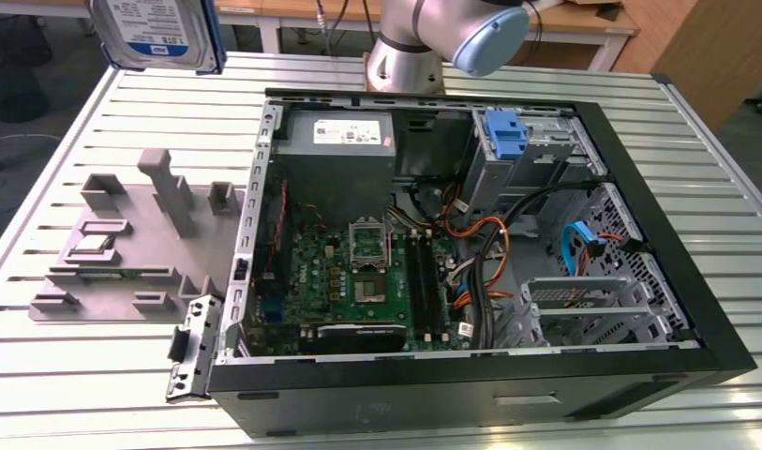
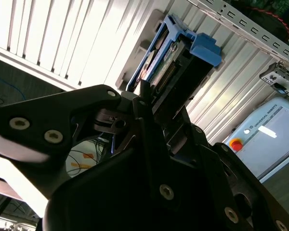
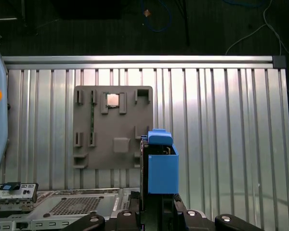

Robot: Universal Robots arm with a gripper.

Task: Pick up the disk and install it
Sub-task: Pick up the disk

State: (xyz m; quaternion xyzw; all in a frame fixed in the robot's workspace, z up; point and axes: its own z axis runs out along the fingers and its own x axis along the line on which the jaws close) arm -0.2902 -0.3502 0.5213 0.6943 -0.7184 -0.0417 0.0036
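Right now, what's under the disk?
In the first wrist view the disk, clamped in the hand, hangs over the slatted table and one edge of the grey fixture plate. The patch directly beneath is covered by the disk itself.

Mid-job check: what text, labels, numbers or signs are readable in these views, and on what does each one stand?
No text can be quoted as it reads.
White-and-blue label on the disk: print too small to read.
White sticker on the grey metal box: too small to read.
Grey control unit beside its red button: a maker's mark and no other wording.
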